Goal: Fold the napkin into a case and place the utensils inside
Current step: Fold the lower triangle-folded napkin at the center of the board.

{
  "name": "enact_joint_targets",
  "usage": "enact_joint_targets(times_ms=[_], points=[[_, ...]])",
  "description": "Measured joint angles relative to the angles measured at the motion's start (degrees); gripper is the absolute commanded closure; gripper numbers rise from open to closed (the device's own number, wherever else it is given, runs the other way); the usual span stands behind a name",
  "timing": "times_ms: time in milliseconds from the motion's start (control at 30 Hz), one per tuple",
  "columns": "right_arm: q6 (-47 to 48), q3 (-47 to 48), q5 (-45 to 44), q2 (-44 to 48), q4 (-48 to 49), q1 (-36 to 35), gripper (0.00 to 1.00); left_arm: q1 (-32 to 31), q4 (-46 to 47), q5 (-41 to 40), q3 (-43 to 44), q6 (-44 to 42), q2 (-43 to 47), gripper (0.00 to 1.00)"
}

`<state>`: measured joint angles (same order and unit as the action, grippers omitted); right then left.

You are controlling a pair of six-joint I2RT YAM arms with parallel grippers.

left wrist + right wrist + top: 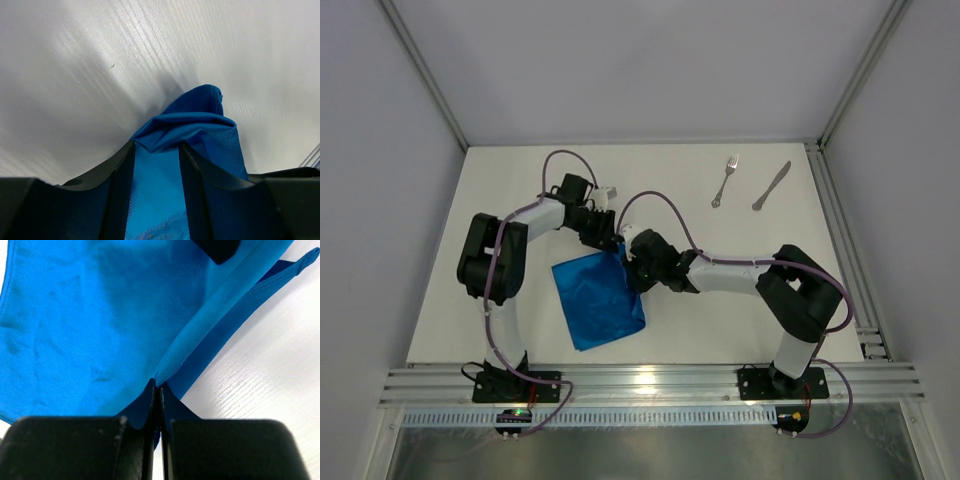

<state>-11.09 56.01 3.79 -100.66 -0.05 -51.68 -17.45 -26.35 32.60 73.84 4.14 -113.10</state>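
The bright blue napkin (pixel 598 300) lies partly folded on the white table, left of centre, and no narrow case shape shows. My left gripper (pixel 610 243) is at its far corner. In the left wrist view its jaws (pixel 156 145) stand apart, with the napkin (pixel 200 125) lying loose between them and bunched ahead of the tips. My right gripper (pixel 632 270) is at the napkin's right edge. In the right wrist view it (pixel 159 385) is shut on a fold of the napkin (pixel 75 315). The utensils, a fork (pixel 725 180) and a knife (pixel 771 187), lie at the far right.
Aluminium rails (pixel 640 382) run along the table's near edge, and a frame post (pixel 835 230) lines the right side. White walls close in the back and sides.
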Motion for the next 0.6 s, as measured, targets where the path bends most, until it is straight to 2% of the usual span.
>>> enact_joint_targets(times_ms=[200, 267, 467, 600], points=[[0.15, 1.97, -0.50, -0.15, -2.71, -0.17, 0.96, 1.60, -3.08, 1.31, -0.07, -0.81, 1.84, 0.55], [0.28, 2.95, -1.16, -0.26, -3.56, -0.48, 0.96, 3.41, -5.09, 1.86, -0.15, -2.23, 3.74, 0.58], [0.50, 5.27, -3.69, -1.20, -5.88, -1.62, 0.96, 10.34, -13.42, 1.29, -1.29, -11.87, 10.86, 0.61], [0.76, 6.67, -5.86, -2.23, -7.85, -2.40, 0.96, 10.80, -18.43, -1.03, -4.98, -18.01, 12.68, 0.59]])
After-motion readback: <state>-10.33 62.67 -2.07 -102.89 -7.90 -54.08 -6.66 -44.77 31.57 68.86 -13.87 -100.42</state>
